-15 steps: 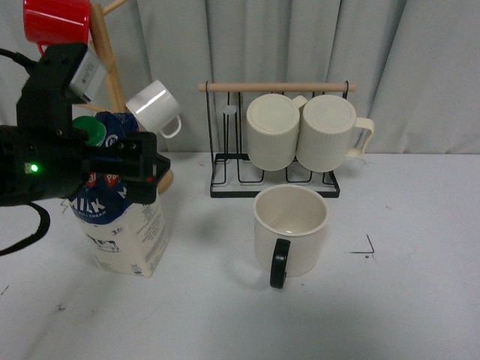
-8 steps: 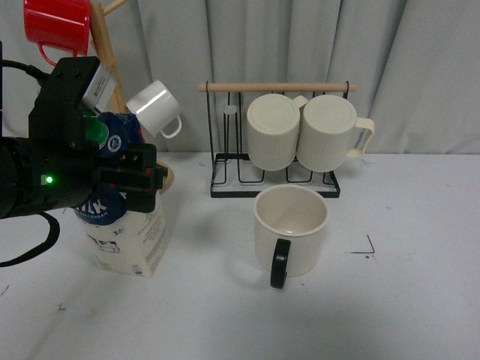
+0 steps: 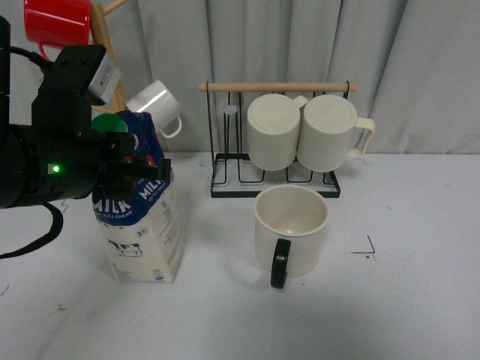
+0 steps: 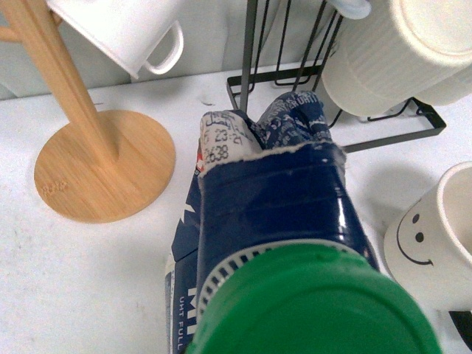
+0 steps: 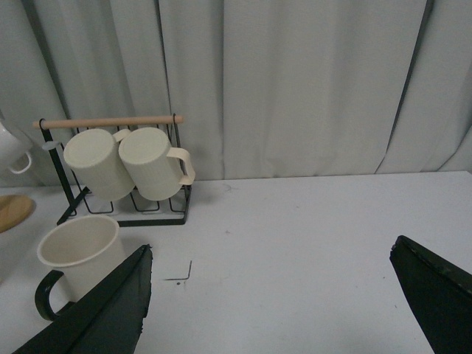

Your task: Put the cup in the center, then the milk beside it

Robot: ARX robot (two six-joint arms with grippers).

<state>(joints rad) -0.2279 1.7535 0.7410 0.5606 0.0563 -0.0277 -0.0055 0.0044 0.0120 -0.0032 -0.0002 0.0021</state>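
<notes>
The cup, cream-white with a black handle facing me, stands upright on the white table in the middle. It also shows in the left wrist view and the right wrist view. The milk is upright to the cup's left, a gap apart, its base at or just above the table. My left gripper is shut on the milk's blue top. The left wrist view shows the milk and its green cap close up. My right gripper is open and empty over bare table right of the cup.
A wooden mug tree at the back left holds a red mug and a small white mug. A black wire rack behind the cup holds two ribbed cream mugs. A curtain hangs behind.
My left gripper has closed on the milk, and the carton now stands more upright. The cup has not moved.
</notes>
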